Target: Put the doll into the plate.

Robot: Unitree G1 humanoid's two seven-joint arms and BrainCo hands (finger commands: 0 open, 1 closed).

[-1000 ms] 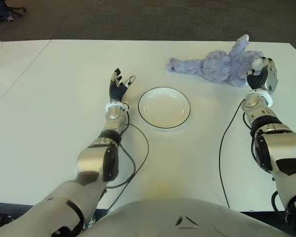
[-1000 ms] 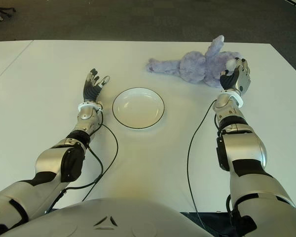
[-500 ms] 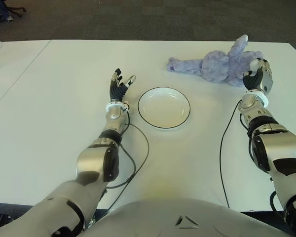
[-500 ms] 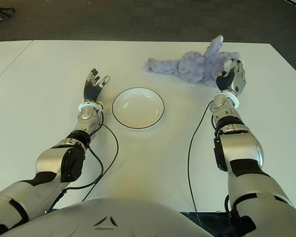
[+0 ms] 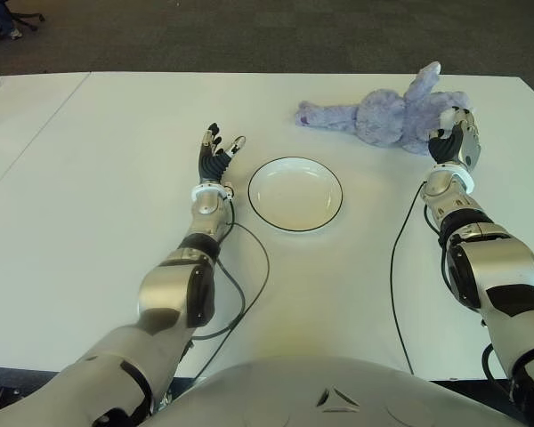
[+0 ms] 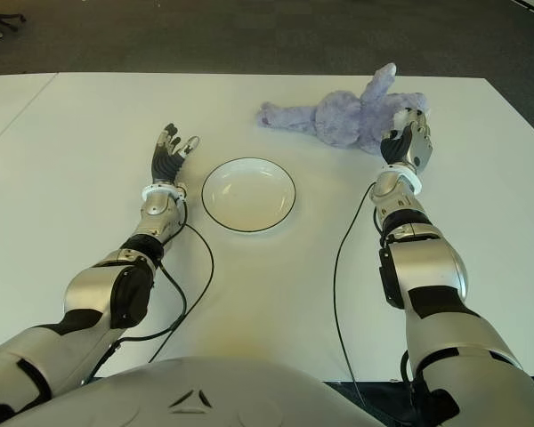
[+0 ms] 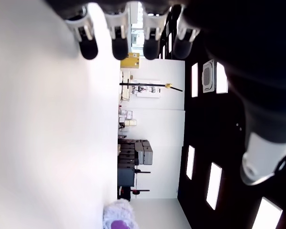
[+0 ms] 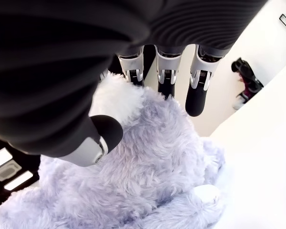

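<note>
- Doll (image 5: 387, 118) lies on the tabletop (image 5: 89, 222) at 1 o'clock of the empty plate (image 5: 295, 194); transfer not done
- Right robot hand (image 5: 452, 142) fingers are still spread open at the doll's end
- Left robot hand (image 5: 215, 156), at 9 o'clock of the plate, is spread, holding nothing

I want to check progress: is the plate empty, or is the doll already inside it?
Empty. The plate shows only its bare white inside; the doll lies on the table beyond it, at the right hand.

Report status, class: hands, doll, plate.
Right hand at the doll, fingers still spread open, not gripping yet. Left hand open, left of the plate. Plate empty, path clear.
</note>
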